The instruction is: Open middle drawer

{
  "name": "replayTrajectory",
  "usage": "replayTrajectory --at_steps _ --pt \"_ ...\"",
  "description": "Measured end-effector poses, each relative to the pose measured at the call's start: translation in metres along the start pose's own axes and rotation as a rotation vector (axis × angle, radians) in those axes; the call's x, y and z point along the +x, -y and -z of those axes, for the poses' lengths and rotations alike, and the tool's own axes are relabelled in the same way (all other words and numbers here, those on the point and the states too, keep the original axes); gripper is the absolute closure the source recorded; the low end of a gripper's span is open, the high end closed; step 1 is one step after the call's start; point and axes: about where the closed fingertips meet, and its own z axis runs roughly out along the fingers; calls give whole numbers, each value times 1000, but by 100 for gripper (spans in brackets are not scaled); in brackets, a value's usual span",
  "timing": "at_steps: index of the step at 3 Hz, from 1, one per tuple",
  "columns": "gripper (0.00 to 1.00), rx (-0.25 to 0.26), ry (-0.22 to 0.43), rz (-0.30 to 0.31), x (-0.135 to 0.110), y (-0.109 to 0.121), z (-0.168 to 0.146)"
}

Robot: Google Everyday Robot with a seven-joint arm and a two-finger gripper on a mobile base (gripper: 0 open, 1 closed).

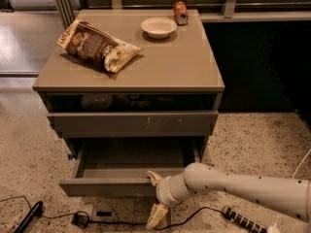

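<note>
The middle drawer [104, 187] is pulled well out of the grey-brown cabinet [131, 79], and its matte grey inside [131, 159] shows bare. My gripper [155, 197] is at the drawer's front, right of centre, on a white arm coming in from the lower right. It is open, with the fingers one above the other. The upper fingertip [153, 177] rests at the top edge of the front. The lower fingertip [158, 216] hangs below the front, near the floor. Above the drawer is the taller front [133, 124] with a small pale mark.
On the cabinet top lie a chip bag [97, 45], a white bowl [158, 27] and a can [180, 12]. Black cables [29, 212], a plug [80, 220] and a power strip [243, 221] lie on the speckled floor. A dark panel [262, 67] stands to the right.
</note>
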Motion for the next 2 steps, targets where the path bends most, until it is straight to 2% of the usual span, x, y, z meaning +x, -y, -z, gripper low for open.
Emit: replayTrajectory --at_steps 2 --pt "0 -50 22 2 -4 -26 8"
